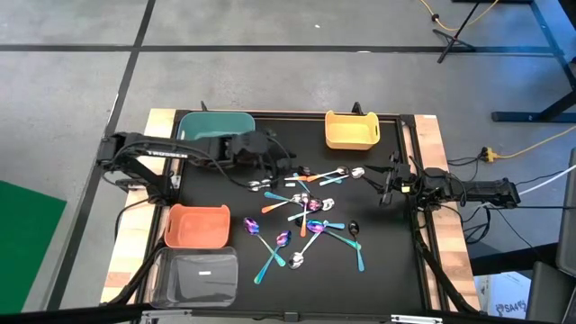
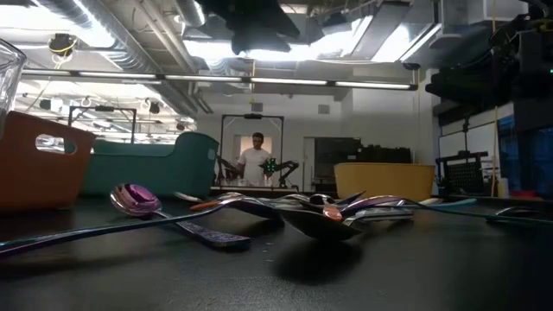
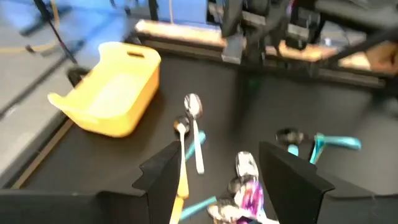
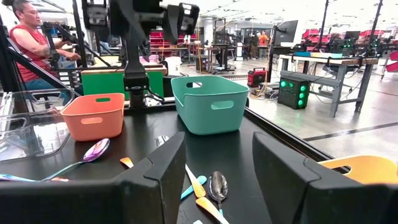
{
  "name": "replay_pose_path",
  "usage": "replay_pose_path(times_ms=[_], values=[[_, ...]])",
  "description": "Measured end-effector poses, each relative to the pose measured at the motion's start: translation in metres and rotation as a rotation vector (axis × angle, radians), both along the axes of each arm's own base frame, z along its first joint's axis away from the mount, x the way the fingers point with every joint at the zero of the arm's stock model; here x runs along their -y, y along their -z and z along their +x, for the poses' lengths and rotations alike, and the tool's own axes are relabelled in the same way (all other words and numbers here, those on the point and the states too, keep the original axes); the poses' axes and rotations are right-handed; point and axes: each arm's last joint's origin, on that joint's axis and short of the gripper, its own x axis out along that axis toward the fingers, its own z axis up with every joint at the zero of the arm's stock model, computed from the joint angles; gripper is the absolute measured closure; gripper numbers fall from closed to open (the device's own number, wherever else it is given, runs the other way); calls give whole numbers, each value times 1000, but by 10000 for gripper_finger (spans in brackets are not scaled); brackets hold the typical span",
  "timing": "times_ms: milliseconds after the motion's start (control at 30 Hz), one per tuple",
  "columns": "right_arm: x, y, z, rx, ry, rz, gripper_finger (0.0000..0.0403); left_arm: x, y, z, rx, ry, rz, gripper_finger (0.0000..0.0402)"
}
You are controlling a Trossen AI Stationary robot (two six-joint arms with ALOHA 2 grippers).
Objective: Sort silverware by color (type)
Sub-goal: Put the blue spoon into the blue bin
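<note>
Spoons (image 1: 306, 216): scattered mid-table.
Left gripper (image 1: 286, 164): jaws apart, over spoons.
Right gripper (image 1: 385, 184): jaws apart, empty.

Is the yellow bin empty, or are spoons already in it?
Empty: the high view shows only bare floor inside the yellow bin; the spoons all lie on the mat.

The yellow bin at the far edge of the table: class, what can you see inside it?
In the high view the yellow bin shows only its own bare floor, with no spoons inside. In the left wrist view its near wall covers part of the floor, so that strip stays unseen.
</note>
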Motion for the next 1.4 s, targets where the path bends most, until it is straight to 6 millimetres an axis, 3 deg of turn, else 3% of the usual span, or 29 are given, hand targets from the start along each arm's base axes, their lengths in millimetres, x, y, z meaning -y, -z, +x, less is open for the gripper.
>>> replay_pose_path(times_ms=[367, 967, 1400], values=[[0, 0, 0, 0, 0, 0, 228, -1, 60, 24, -251, 25, -38, 193], [0, 0, 0, 0, 0, 0, 228, -2, 130, 33, -585, 89, 14, 193], [0, 0, 0, 0, -1, 0, 228, -6, 143, 32, -651, 53, 29, 193]])
